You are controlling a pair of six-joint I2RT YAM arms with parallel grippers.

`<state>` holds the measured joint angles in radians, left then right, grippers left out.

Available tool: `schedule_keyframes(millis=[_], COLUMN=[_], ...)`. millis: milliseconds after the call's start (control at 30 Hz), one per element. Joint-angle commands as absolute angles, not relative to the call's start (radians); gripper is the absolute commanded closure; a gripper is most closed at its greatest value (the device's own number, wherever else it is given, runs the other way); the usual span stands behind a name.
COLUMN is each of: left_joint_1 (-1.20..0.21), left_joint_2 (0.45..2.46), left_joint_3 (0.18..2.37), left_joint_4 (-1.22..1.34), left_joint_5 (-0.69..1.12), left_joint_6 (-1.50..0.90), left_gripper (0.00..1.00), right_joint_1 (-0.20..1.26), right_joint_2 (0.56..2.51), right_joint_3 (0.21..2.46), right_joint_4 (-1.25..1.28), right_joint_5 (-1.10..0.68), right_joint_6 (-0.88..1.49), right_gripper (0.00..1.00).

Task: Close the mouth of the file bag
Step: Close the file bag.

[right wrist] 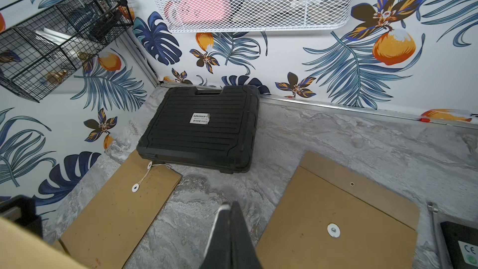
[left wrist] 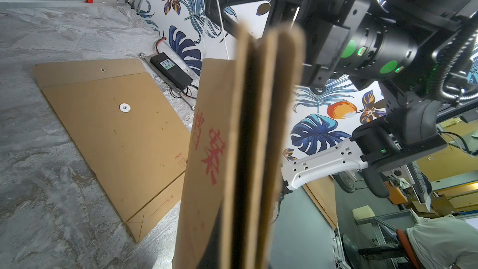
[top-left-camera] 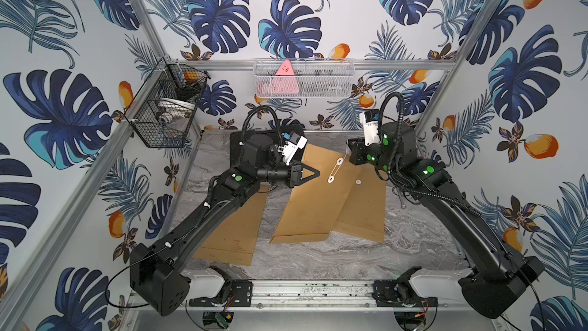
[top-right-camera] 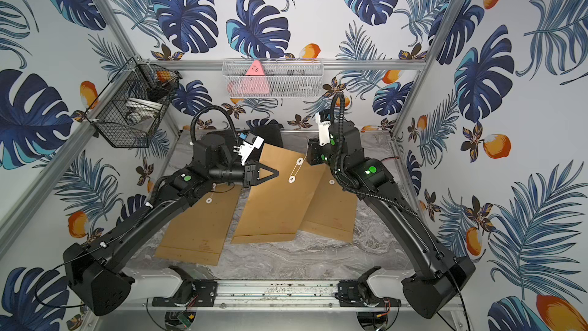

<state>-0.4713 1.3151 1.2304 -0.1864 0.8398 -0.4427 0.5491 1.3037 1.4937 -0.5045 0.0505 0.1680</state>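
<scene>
Noting position first: the file bag point(top-left-camera: 305, 211) you are closing is the middle of three. It appears raised off the marble table point(top-left-camera: 318, 262) at its mouth end and overlaps the bag to its right point(top-left-camera: 362, 208). Your left gripper point(top-left-camera: 315, 173) is pinched closed on the bag's side edge near the mouth; in the left wrist view that edge shows as layered card, blurred. Your right gripper point(right wrist: 230, 207) is closed too, with the thin white string point(left wrist: 224, 38) nipped at its tips and running down to the bag.

Handling, as a judgement:
- **Bag:** kraft card, light and flat. It looks stiff enough to hold shape from one edge, but it will likely bow or crease if you twist it.
- **Surface and hold:** matte, so the grip should not slip. Take hold at the edge, as now, clear of the flap.
- **String:** the delicate part. It is fine, limp and easy to lose from the tips, so hold it lightly taut or it may slacken off the discs.

Closure: two round white discs, the upper disc point(top-left-camera: 339, 161) toward the mouth and the lower disc point(top-left-camera: 331, 179) on the body, with string running between them. There is red printing on the bag's face.

The bag to its left point(top-left-camera: 229, 237) lies flat. A ribbed black plastic case point(right wrist: 201, 128) sits at the back of the table.
</scene>
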Motion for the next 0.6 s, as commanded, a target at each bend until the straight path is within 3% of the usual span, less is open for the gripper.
schedule_keyframes(millis=[0,567], left_joint_1=[-0.476,-0.477], left_joint_2=[1.319,1.327], left_joint_3=[1.226,1.224], left_joint_4=[-0.146,-0.201], left_joint_5=[0.854,0.771], left_joint_6=[-0.452,-0.419], left_gripper=[1.00,1.00], right_joint_1=[0.567,0.723], right_joint_2=[1.315,1.339], right_joint_3=[1.514,1.556], right_joint_4=[-0.499,-0.561], right_joint_5=[0.035,0.237], right_joint_6=[0.178,0.150], right_gripper=[1.00,1.00])
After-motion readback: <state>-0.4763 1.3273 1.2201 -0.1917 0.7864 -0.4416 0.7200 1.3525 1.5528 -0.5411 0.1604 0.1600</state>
